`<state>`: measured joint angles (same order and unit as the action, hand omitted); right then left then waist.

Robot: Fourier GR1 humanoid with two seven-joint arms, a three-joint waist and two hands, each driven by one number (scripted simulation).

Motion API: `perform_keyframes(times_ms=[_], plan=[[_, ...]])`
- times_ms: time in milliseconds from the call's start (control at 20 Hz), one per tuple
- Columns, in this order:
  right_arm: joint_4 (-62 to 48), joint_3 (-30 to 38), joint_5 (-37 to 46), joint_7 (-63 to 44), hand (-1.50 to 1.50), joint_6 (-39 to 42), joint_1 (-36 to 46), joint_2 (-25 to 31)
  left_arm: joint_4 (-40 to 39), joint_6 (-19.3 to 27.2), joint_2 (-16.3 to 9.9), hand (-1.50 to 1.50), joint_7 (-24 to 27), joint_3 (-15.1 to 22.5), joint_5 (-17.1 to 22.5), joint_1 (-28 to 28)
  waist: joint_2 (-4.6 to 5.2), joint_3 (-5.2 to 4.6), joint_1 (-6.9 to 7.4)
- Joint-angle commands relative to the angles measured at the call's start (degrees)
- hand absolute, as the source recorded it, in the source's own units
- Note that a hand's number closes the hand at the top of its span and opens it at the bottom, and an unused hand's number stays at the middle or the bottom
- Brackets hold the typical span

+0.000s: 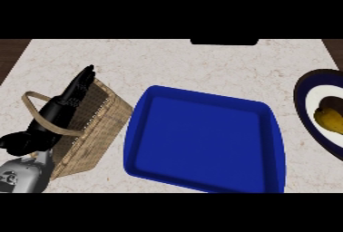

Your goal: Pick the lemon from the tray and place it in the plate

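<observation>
Lemon — I read the yellow shape at the right edge as the fruit, already resting on the white centre of the plate, which has a dark blue rim and is cut off by the view's border. A darker patch sits on the fruit's upper side; I cannot tell whether that is shadow or something else.

The blue tray in the middle of the counter shows nothing inside it, so I judge the placing step as done or nearly done. To close it out well, I would confirm the fruit sits away from the rim and is settled, then bring the arm back without brushing the plate's near edge.

The left hand shows at the view's left, over the wicker basket, its fingers straight and pointing up the counter, holding nothing — a resting pose. The right hand does not show in this view, so I cannot report its state.

Count:
- lemons: one visible
- plates: one
- trays: one
- baskets: one, with a single hoop handle
- hands in view: one

A dark object sits at the counter's far edge; I cannot identify it.
</observation>
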<state>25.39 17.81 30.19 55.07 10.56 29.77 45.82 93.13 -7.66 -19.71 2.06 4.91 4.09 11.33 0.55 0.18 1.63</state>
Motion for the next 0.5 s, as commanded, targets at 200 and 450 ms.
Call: perform_keyframes(times_ms=[200, 450], plan=[[-4.6, 3.7, -7.3, 7.2, -1.50, 15.3, 4.8, 1.9, 1.0, 0.7, 1.4, 0.00, 0.7, 0.9, -1.6, -2.2, -0.26, -0.03, -0.38], [-8.1, 5.7, -13.6, 2.9, -1.50, 28.3, 4.6, 2.4, 1.9, -0.2, 0.6, 0.00, -0.5, 0.2, -0.6, -1.8, -0.49, 0.03, -0.79]])
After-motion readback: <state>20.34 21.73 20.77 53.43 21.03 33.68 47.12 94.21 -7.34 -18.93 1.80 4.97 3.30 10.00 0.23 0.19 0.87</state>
